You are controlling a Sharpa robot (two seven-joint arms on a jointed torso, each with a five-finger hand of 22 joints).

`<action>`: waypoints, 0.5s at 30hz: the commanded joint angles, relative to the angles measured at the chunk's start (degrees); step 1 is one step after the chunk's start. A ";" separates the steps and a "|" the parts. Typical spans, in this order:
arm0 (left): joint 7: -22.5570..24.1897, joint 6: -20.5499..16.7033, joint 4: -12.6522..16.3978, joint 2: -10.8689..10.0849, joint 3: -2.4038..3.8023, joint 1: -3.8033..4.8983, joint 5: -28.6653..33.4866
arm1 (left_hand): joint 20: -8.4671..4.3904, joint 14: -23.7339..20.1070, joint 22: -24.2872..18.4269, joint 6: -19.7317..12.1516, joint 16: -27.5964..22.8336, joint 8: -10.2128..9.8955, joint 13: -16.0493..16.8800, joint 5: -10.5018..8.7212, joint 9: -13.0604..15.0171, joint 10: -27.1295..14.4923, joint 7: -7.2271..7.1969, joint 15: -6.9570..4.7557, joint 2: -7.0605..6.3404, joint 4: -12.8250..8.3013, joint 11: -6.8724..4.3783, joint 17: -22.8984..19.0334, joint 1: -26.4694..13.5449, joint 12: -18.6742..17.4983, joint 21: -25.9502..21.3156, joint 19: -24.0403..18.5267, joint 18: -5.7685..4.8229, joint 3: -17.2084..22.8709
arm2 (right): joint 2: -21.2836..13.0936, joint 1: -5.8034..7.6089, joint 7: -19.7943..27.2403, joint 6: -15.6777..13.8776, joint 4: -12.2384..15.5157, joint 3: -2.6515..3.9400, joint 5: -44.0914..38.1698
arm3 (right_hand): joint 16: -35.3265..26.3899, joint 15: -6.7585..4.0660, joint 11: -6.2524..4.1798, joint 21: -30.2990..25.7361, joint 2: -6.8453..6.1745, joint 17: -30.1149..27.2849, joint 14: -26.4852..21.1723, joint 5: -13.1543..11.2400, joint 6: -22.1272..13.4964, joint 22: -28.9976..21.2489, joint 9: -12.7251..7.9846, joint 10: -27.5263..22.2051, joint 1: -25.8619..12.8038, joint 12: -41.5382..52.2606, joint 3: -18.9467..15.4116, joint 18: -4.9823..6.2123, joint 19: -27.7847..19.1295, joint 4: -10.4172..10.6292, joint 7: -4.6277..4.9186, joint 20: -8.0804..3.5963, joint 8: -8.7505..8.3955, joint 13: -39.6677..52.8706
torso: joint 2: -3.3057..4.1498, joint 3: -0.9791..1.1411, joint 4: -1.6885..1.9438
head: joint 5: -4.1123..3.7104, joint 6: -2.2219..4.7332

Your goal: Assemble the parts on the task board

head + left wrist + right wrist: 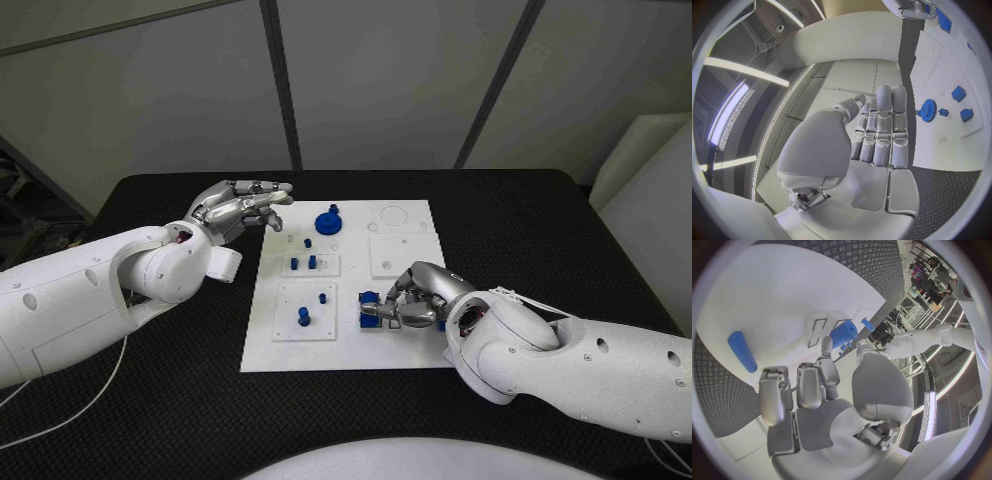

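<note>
The black surface (173, 400) carries the white task board (346, 345) in its middle. The board has several raised white squares, and small blue parts stand in them or lie on them.

The left robot hand (242, 207) hangs over the surface just beside the far left corner of the board. Its fingers (882, 130) lie straight and close together, and it holds nothing; it does not touch the board.

The right robot hand (408, 298) hangs over the near right part of the board. Its fingers (811, 385) are curled down toward the board, next to a blue block (371, 299). I cannot tell if the fingers hold this block or only hang over it. In the right wrist view a blue cylinder (844, 333) stands just beyond the fingertips, and a blue peg (741, 350) lies flat on the board, apart from the hand.

A blue gear (329, 218) sits near the far edge of the board. Two short blue pegs (303, 263) stand in the middle left square, and two blue pegs stand in the near left square.
</note>
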 commanded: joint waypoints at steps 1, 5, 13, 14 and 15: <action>0.48 0.77 0.15 -0.01 0.05 0.09 0.14 | 0.50 -0.26 -0.05 -0.28 -0.19 -0.35 0.07 -0.07 -0.08 -0.50 0.30 -0.04 0.08 -0.14 0.02 -0.05 -0.04 -0.30 -0.29 -0.06 -0.69 -0.10 | 0.13 0.09 -0.88 -1.19 0.02 0.03 -1.84 | -0.57 -0.26 0.31 0.16 0.51 -0.53 2.24 -0.68 -0.35 15.10 0.76 -0.43 -1.20 -0.90 -3.52 -0.87 5.94 -0.01 0.28 -0.29 -0.65 -0.58 | 0.04 0.04 0.05 | -0.03 0.02; 0.45 0.78 0.15 -0.02 0.05 0.09 0.14 | 0.50 -0.26 -0.05 -0.28 -0.19 -0.35 0.07 -0.07 -0.08 -0.50 0.30 -0.04 0.08 -0.14 0.02 -0.05 -0.04 -0.30 -0.29 -0.06 -0.69 -0.10 | 0.19 0.09 -0.81 -1.37 0.09 0.03 -2.31 | -0.77 -0.21 0.37 0.16 1.06 -0.77 2.21 -0.75 -0.45 15.10 1.44 -0.65 -1.81 -1.60 -6.39 -0.87 5.94 -0.01 0.35 -0.24 -1.02 -0.97 | 0.00 0.04 0.04 | -0.10 0.08; 0.43 0.78 0.17 -0.11 0.05 0.09 0.14 | 0.50 -0.26 -0.05 -0.28 -0.19 -0.35 0.07 -0.07 -0.08 -0.50 0.30 -0.04 0.08 -0.14 0.02 -0.05 -0.04 -0.30 -0.29 -0.06 -0.69 -0.10 | -0.16 0.09 0.12 -0.72 0.93 0.03 -2.84 | -0.80 -0.26 0.32 0.16 2.71 -0.61 2.29 2.57 -0.23 15.10 2.69 -0.51 5.39 -1.76 -5.56 -0.87 5.94 -0.38 0.25 -0.24 -1.61 -0.80 | 0.01 0.09 0.02 | -0.04 0.03; 0.43 0.78 0.17 -0.12 0.05 0.09 0.14 | 0.50 -0.26 -0.05 -0.28 -0.19 -0.35 0.07 -0.07 -0.08 -0.50 0.30 -0.04 0.08 -0.14 0.02 -0.05 -0.04 -0.30 -0.29 -0.06 -0.69 -0.10 | -0.19 0.09 0.21 -0.58 1.03 0.03 -2.97 | -0.78 -0.29 0.28 0.16 3.04 -0.54 2.31 2.84 -0.17 15.10 2.94 -0.47 7.73 -1.75 -5.16 -0.87 5.94 -0.95 0.23 -0.29 -1.74 -0.73 | -0.01 0.08 0.01 | -0.04 0.03; 0.43 0.79 0.16 -0.13 0.05 0.09 0.14 | 0.50 -0.26 -0.05 -0.28 -0.19 -0.35 0.07 -0.07 -0.08 -0.50 0.30 -0.04 0.08 -0.14 0.02 -0.05 -0.04 -0.30 -0.29 -0.06 -0.69 -0.10 | -0.22 0.09 0.29 -0.32 1.14 0.03 -3.14 | -0.76 -0.32 0.24 0.16 3.15 -0.48 2.33 3.00 -0.13 15.10 3.09 -0.44 9.40 -1.72 -4.89 -0.87 5.94 -1.48 0.20 -0.30 -1.81 -0.67 | -0.02 0.08 0.00 | -0.04 0.03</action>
